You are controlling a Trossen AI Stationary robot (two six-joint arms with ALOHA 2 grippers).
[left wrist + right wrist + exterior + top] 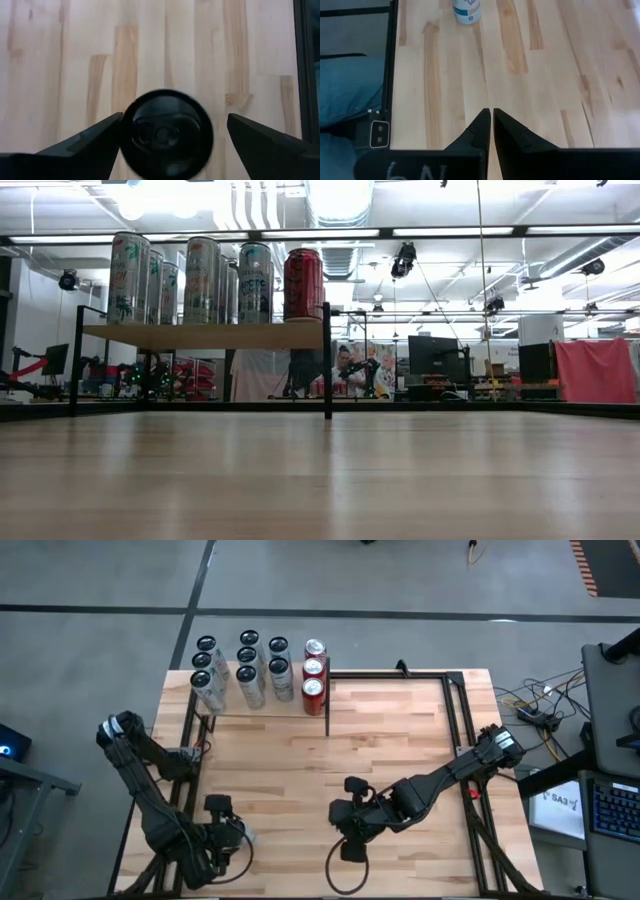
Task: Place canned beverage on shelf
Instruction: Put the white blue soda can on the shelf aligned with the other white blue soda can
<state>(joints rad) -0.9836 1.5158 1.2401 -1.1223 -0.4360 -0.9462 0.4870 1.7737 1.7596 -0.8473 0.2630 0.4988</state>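
The counter (330, 770) is mostly bare butcher-block. The shelf (205, 335) sits at its far left corner, already carrying rows of silver cans (250, 670) plus a column of red cans (314, 675) at its right end.

Your left tool (175, 116) is at the near left corner with its fingers spread, and the loose can (167, 135) stands upright between them. Its long axis is vertical, so you're looking straight down at its dark top. One finger looks about touching its rim and the other is clear, so I'd say nothing's pinched. The shelf lies straight away from you on that same side, so the left arm is the nearer one.

The right tool (491, 112) is mid-counter, fingers pressed together and holding nothing.

Writing: the can has a blue mark I can't read, and there's what looks like "6N" on the right wrist.
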